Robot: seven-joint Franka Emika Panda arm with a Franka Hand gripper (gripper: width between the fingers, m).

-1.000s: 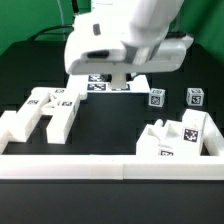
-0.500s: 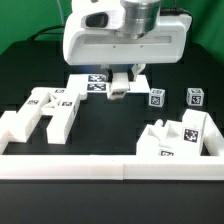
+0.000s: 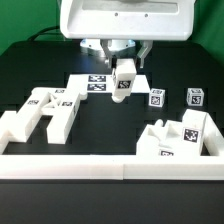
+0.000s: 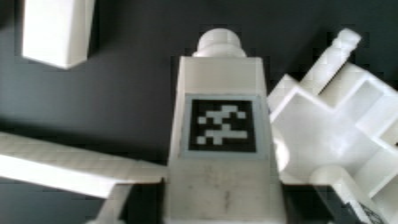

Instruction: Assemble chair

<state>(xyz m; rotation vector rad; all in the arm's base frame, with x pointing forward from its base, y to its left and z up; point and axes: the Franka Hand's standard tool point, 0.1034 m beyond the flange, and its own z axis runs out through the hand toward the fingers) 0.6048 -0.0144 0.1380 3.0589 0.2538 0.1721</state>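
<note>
My gripper (image 3: 124,68) hangs above the back middle of the table, shut on a long white chair part (image 3: 124,82) with a square tag on its face. In the wrist view that part (image 4: 222,125) runs out from between the jaws and ends in a rounded peg tip. The gripper (image 4: 217,200) grips it on both sides. An H-shaped frame (image 3: 45,110) lies on the exterior view's left. A boxy cluster of white tagged parts (image 3: 180,135) sits on the right. Two small tagged cubes (image 3: 156,97) (image 3: 195,96) stand behind the cluster.
The marker board (image 3: 95,84) lies flat under and behind the held part. A long plain white border wall (image 3: 110,165) runs along the front edge. In the wrist view, white parts (image 4: 329,95) (image 4: 57,35) lie on the dark table below.
The arm has risen, lifting the white part off the table near the marker board. The hand now sits higher in the exterior view, with the part hanging beneath it.
</note>
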